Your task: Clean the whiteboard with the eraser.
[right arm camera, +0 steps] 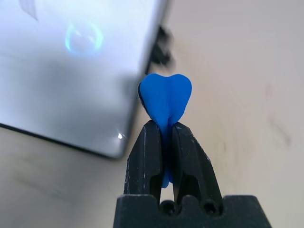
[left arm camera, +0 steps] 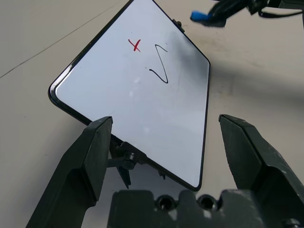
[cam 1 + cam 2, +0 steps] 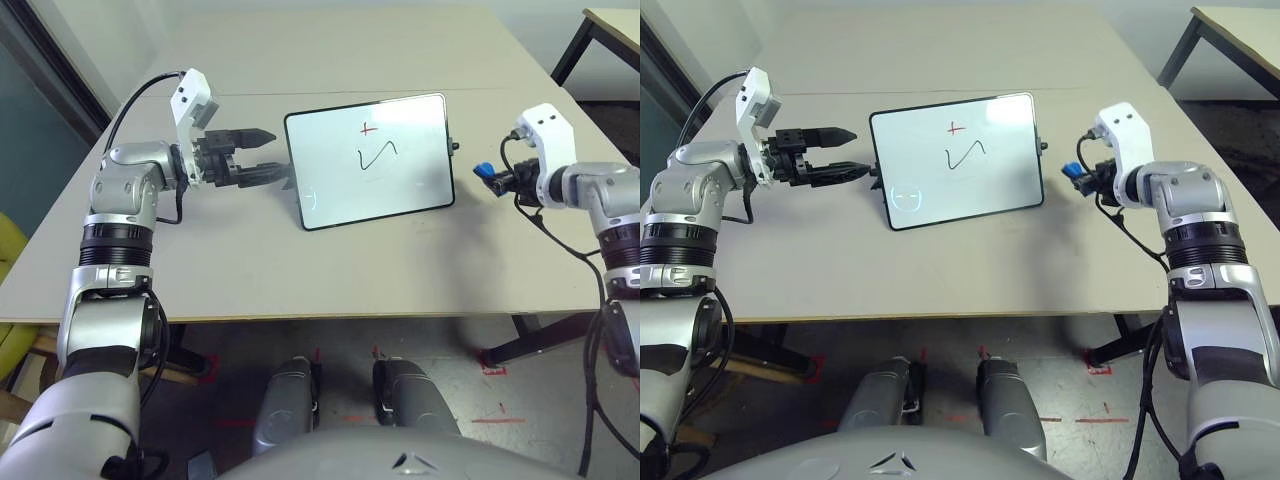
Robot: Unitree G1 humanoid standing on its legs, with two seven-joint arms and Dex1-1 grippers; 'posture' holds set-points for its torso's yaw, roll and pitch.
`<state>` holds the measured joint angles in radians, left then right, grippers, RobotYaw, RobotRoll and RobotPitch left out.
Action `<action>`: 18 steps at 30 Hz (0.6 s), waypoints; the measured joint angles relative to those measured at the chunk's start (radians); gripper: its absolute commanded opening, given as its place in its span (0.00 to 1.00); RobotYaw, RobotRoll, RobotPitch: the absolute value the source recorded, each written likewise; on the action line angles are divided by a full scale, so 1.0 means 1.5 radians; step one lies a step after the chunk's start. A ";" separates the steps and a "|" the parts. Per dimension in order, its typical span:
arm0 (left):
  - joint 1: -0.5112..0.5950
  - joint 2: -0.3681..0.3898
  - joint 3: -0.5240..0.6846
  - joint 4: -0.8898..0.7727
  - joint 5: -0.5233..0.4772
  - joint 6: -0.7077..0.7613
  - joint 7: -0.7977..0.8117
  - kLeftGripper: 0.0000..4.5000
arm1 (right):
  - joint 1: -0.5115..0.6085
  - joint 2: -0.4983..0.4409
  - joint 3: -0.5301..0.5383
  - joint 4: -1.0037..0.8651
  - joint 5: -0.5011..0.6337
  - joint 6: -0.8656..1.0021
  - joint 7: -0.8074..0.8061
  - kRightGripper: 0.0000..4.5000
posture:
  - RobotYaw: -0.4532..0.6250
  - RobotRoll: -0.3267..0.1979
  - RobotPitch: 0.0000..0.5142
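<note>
The whiteboard (image 3: 370,160) stands tilted on its stand at the table's (image 3: 250,270) centre, bearing a red cross (image 3: 369,128) and a black squiggle (image 3: 377,157). The left gripper (image 3: 262,155), fingers spread wide, sits just left of the board's left edge. The right gripper (image 3: 492,176), just right of the board, pinches the blue eraser (image 1: 165,99) between closed fingers. To wipe well, the left gripper should probably clamp the frame first; the eraser should then meet the marks flat, with light pressure, so the board does not tip.
</note>
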<state>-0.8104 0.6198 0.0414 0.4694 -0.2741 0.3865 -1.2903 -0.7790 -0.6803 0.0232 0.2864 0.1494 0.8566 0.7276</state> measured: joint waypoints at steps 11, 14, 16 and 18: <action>-0.004 -0.006 -0.008 0.014 0.000 -0.012 0.000 1.00 | -0.005 0.067 0.056 -0.086 -0.044 -0.042 -0.067 0.02 | 0.53 0.62 0.16; -0.007 -0.007 -0.009 0.014 0.000 -0.013 0.000 1.00 | -0.023 0.089 0.069 -0.083 -0.059 -0.059 -0.079 0.02 | 0.53 0.62 0.16; -0.007 -0.007 -0.009 0.014 0.000 -0.013 0.000 1.00 | -0.032 0.102 0.083 -0.079 -0.070 -0.074 -0.086 0.01 | 0.53 0.62 0.16; -0.007 -0.007 -0.010 0.014 0.000 -0.013 0.000 1.00 | -0.034 0.112 0.093 -0.072 -0.083 -0.086 -0.091 0.01 | 0.53 0.62 0.16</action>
<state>-0.8210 0.6093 0.0265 0.4911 -0.2740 0.3665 -1.2907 -0.8307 -0.5121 0.1627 0.1786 0.0250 0.7275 0.5913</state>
